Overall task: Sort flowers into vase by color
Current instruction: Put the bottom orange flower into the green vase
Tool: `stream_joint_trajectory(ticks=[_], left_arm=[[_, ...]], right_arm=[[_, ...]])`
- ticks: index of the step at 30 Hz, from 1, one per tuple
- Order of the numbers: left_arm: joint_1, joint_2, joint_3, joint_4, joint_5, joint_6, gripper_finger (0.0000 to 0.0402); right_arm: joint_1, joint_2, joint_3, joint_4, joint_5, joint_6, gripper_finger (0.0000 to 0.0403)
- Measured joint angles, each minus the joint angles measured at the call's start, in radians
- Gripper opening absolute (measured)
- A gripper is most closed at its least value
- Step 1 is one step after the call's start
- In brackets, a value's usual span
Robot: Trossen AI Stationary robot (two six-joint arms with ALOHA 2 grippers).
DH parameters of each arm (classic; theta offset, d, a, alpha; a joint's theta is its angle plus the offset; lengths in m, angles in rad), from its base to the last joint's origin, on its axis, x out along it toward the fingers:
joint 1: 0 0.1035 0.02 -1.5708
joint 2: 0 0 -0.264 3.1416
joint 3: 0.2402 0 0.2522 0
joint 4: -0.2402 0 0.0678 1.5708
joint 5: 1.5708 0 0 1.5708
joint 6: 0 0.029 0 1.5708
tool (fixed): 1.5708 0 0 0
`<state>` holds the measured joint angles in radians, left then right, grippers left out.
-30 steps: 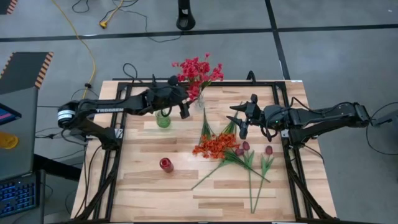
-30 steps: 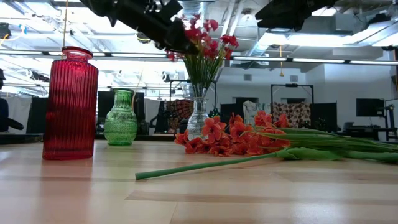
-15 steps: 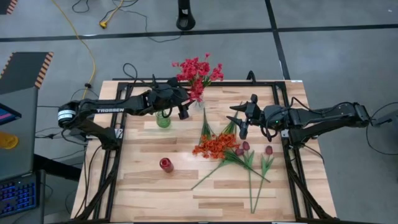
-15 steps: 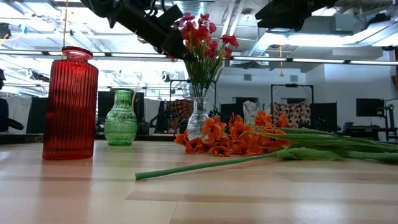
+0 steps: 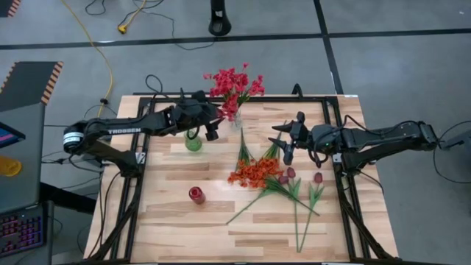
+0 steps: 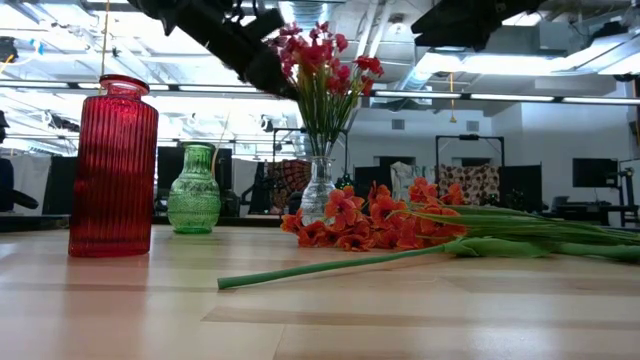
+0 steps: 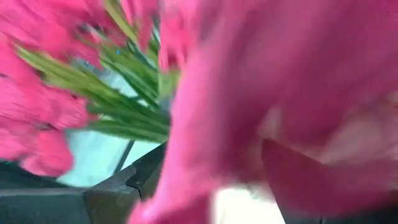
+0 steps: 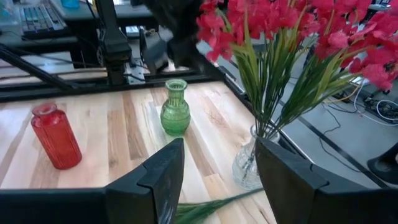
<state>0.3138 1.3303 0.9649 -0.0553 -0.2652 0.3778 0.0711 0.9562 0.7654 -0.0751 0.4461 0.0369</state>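
Observation:
Pink-red blossom sprays (image 5: 234,85) stand with their stems in a clear glass vase (image 5: 237,121) near the table's far edge, also seen in the low view (image 6: 325,55). My left gripper (image 5: 212,131) hovers just left of the blossoms, above the green vase (image 5: 193,142), and is open; blurred pink blossoms (image 7: 249,93) fill its wrist view. Orange sprays (image 5: 254,171) and dark red tulip buds (image 5: 288,175) lie flat on the table's middle. My right gripper (image 5: 287,151) hangs open above the orange sprays' stems, facing the clear vase (image 8: 249,165). My left gripper sits right against the pink-red blossoms (image 6: 290,50) at their left side. The blossoms blur the wrist view, so I cannot tell whether a finger touches them.
A red ribbed vase (image 5: 196,194) stands nearer the table's front, left of centre. A long green stem (image 6: 330,268) stretches from the flower pile toward the near edge. Bare wood lies along the near left corner.
My left gripper has drawn back a little toward the table's left, away from the clear vase. The pink-red blossoms it overlapped in the low view now stand free and more upright.

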Motion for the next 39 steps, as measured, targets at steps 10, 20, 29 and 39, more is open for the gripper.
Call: stream_joint_trajectory(ticks=[10,20,29,39], left_arm=[[0.0,-0.124,0.0,-0.126,0.051,-0.074,0.0222],[-0.007,-0.189,0.0,-0.263,0.121,-0.157,0.0222],[-0.113,-0.202,-0.002,-0.321,0.122,-0.238,0.0222],[-0.279,-0.201,-0.131,-0.149,0.106,-0.355,0.0222]], right_arm=[[0.0,0.0,0.0,-0.023,0.0,0.018,0.0226],[0.05,0.0,0.0,-0.072,-0.003,0.093,0.0225],[0.158,0.007,0.0,-0.256,-0.004,0.273,0.0205],[0.288,0.143,0.0,-0.312,-0.05,0.384,0.0196]])
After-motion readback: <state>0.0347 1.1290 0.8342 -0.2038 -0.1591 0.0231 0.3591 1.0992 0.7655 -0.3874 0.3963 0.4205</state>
